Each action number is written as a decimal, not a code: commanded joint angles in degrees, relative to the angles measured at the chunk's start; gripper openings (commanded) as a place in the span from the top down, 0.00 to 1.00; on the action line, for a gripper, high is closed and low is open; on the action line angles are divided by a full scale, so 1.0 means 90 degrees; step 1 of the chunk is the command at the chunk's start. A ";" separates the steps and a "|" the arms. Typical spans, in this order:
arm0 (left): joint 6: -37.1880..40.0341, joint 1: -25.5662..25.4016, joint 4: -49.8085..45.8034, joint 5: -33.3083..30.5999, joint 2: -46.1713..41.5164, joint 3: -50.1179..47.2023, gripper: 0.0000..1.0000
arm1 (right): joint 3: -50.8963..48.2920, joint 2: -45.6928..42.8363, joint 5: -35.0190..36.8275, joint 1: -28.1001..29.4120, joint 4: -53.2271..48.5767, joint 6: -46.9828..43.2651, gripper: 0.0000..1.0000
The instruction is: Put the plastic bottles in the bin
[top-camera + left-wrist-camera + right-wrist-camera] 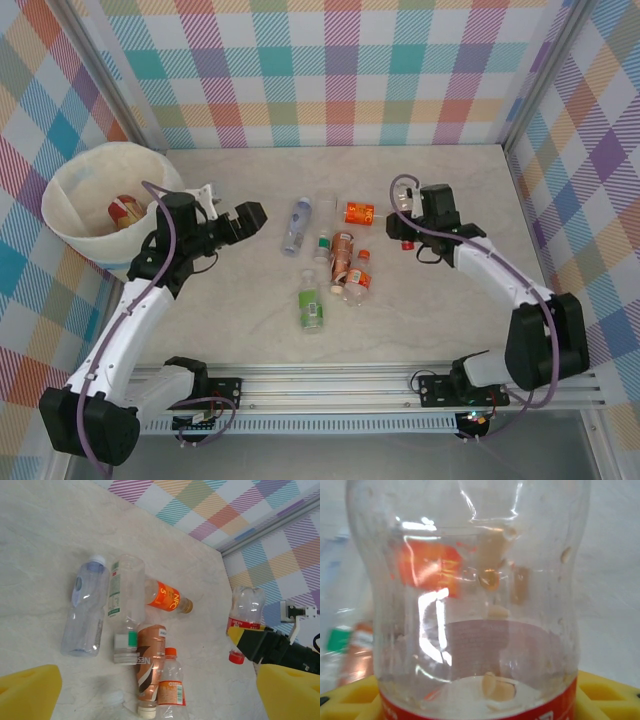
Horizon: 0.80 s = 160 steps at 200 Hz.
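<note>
While plaid walls (340, 70) ring marbled table (250, 330): left gripper (243, 221) apart, right gripper (405, 232) clamping bottle (246, 607).

The bin (68, 238) stands left, one bottle (125, 210) inside; other bottles (343, 262) lie central on the table (240, 320).

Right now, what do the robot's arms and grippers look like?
Both arms, left arm and right arm, are white tubes with chunky black joints. A purplish cable loops along each one. The left gripper and right gripper have black bodies, and their fingers are bright yellow blocks. The black bases sit on a silver rail.
</note>
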 commanded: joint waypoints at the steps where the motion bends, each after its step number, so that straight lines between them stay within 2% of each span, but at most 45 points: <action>1: -0.0216 -0.0178 0.0604 0.0325 0.0013 -0.0027 0.00 | -0.0114 -0.0333 -0.1130 0.0313 0.0809 -0.0476 0.52; 66: -0.0502 -0.1048 0.1615 0.0442 0.0313 0.0028 0.00 | 0.0505 -0.0140 -0.2591 0.1418 0.0938 -0.1057 0.51; 110: -0.0151 -0.1628 0.1501 0.0251 0.0631 0.0278 0.00 | 0.0993 0.0141 -0.3627 0.1816 0.0941 -0.0962 0.50; 160: -0.0105 -0.1983 0.2168 0.0228 0.0675 0.0162 0.00 | 0.1333 0.0373 -0.3975 0.2102 0.0844 -0.0901 0.48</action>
